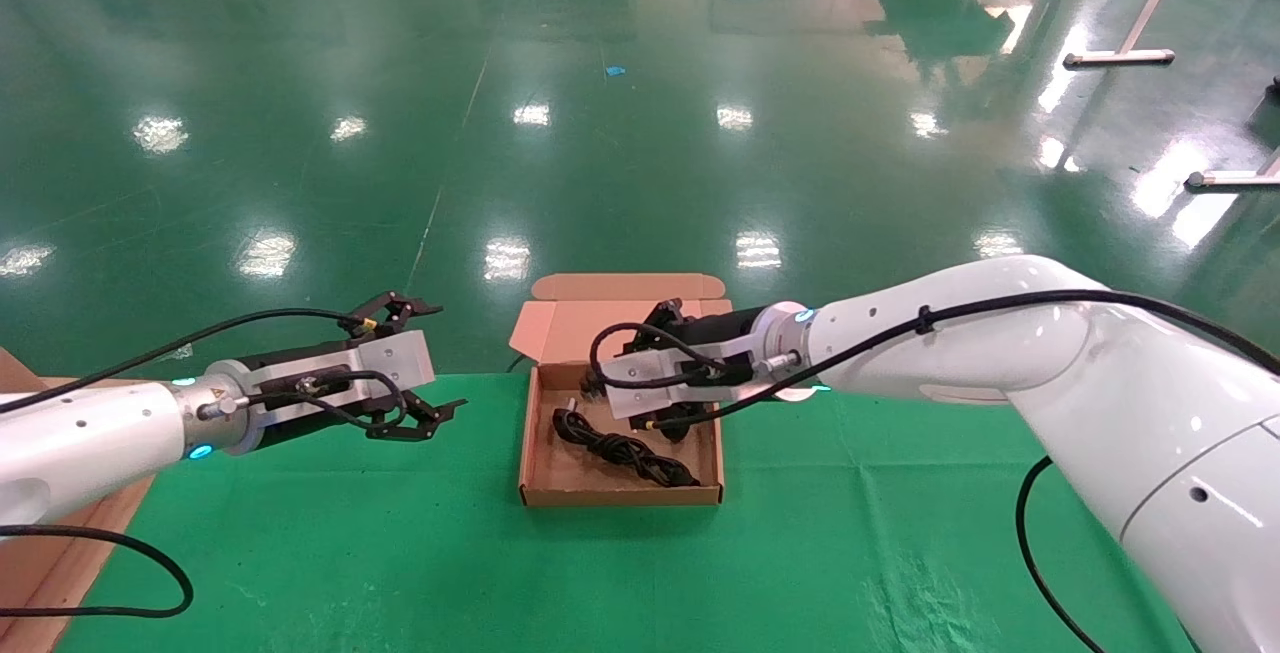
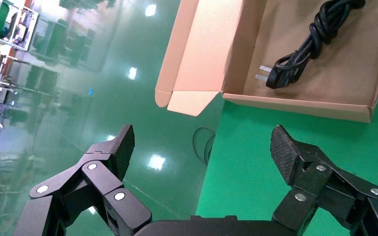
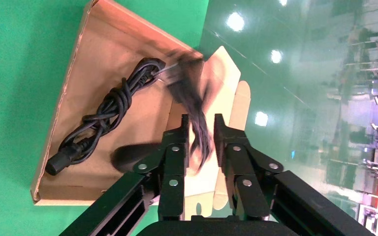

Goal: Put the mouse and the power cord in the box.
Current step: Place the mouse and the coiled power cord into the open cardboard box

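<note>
Mouse [image 3: 133, 156]: a dark oval shape is seen low in the box, partly hidden behind the right jaws. It seems to be lying inside already.
Mouse cable [image 3: 194, 113]: a blurred thin black cable is held between the right jaws and hangs over the box.
Power cord [image 1: 615, 448]: it lies coiled on the floor of the box, plug end near the far wall.
Box [image 1: 540, 488]: it sits open on the green counter [image 1: 400, 553], with its lid [image 1: 600, 318] standing up at the back.
Right gripper [image 3: 200, 129]: it is over the box, and the jaws are nearly closed on the thin cable.
Left gripper [image 1: 425, 363]: it is parked beside the box, with the jaws wide open and nothing held.
Risk one: the cable could be dropped outside the wall and left trailing over the edge.
Risk two: if the cable is pulled, the mouse could be dragged back out.
Risk three: the lid could be knocked by the arm, and the light box pushed.
</note>
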Available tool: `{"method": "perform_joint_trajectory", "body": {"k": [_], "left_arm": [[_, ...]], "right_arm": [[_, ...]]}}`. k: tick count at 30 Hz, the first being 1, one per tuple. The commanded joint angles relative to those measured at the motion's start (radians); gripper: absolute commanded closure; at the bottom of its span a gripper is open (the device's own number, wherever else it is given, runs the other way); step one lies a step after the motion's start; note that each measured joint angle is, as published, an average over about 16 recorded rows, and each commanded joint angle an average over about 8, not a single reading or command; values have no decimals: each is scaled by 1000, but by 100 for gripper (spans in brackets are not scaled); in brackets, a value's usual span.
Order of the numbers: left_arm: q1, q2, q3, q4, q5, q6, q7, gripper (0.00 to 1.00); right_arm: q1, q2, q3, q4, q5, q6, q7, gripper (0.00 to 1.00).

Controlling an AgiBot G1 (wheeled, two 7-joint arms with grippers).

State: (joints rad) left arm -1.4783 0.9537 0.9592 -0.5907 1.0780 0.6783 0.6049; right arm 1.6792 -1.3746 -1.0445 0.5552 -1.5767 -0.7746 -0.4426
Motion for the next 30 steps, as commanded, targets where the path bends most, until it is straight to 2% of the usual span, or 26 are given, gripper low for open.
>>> {"method": "perform_joint_trajectory", "body": {"k": [1, 10, 30], "left_arm": [[-1, 3, 2, 1, 3, -2, 0, 0], [14, -9, -25, -29, -7, 33, -35, 0], [149, -125, -252, -260, -125, 305, -298, 0]], "right_arm": [[3, 0, 4, -3, -2, -4, -2, 0], [-22, 34, 43, 26, 31, -42, 23, 0], [-224, 287, 293, 270, 313, -278, 233, 0]]}}
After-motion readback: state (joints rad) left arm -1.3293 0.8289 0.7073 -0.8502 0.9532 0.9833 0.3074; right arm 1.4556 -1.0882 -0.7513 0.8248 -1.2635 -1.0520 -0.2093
